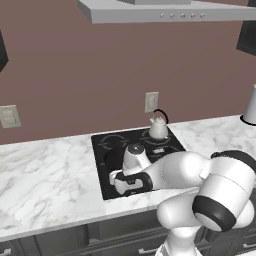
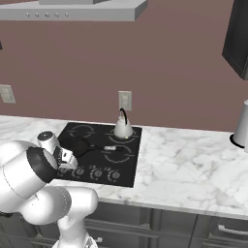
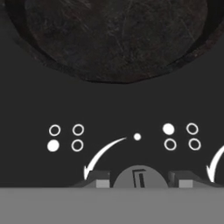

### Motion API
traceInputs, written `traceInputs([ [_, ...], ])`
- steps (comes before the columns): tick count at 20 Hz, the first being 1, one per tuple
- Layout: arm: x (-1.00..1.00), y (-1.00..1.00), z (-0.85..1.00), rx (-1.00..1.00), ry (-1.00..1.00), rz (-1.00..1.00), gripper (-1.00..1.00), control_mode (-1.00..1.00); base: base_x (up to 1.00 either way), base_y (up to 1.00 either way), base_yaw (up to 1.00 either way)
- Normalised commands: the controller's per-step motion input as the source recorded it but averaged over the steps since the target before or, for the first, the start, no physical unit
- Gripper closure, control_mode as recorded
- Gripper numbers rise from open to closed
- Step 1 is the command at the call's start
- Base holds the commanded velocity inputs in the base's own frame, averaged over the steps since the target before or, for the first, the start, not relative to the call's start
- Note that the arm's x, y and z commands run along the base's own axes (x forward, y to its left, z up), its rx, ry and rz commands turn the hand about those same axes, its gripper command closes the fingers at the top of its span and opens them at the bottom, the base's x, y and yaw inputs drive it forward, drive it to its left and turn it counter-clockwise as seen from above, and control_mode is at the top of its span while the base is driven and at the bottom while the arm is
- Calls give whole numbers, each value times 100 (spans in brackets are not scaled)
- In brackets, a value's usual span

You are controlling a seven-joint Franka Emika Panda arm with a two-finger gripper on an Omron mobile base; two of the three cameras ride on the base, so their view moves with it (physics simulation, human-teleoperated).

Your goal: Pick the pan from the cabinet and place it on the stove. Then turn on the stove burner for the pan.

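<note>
The black pan (image 3: 116, 39) lies on the black glass stove (image 1: 167, 146), on its front left burner, and also appears as the pan (image 2: 80, 147) with its handle pointing right. My gripper (image 3: 140, 180) reaches down to the stove's front edge, just in front of the pan. Its two fingertips (image 3: 97, 179) sit on either side of a round grey control knob (image 3: 140, 176), open around it. From the base cameras the gripper (image 1: 115, 180) (image 2: 64, 168) is low over the left controls. A dark cabinet (image 2: 237, 34) hangs at the upper right.
A small white kettle (image 1: 158, 127) (image 2: 123, 127) stands on the back right burner. More knobs (image 2: 98, 173) line the stove's front. A pale cylinder (image 2: 240, 127) stands at the far right of the marble counter (image 1: 45, 170). A range hood (image 1: 165, 11) hangs above.
</note>
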Motion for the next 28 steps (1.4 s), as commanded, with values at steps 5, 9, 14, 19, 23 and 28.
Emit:
traceInputs([
  [5, 0, 4, -21, 0, 0, 12, 100, -100, 0, 0, 0],
  [9, -11, 0, -18, 0, 0, 15, 100, -100, 0, 0, 0],
  [14, -21, 1, -22, 0, -2, 17, 100, -100, 0, 0, 0],
  [19, -26, 5, -34, -2, -3, 18, 100, -100, 0, 0, 0],
  [23, -28, 4, -35, -1, -2, 19, 100, -100, 0, 0, 0],
  [28, -29, 2, -35, -1, -2, 19, 100, -100, 0, 0, 0],
])
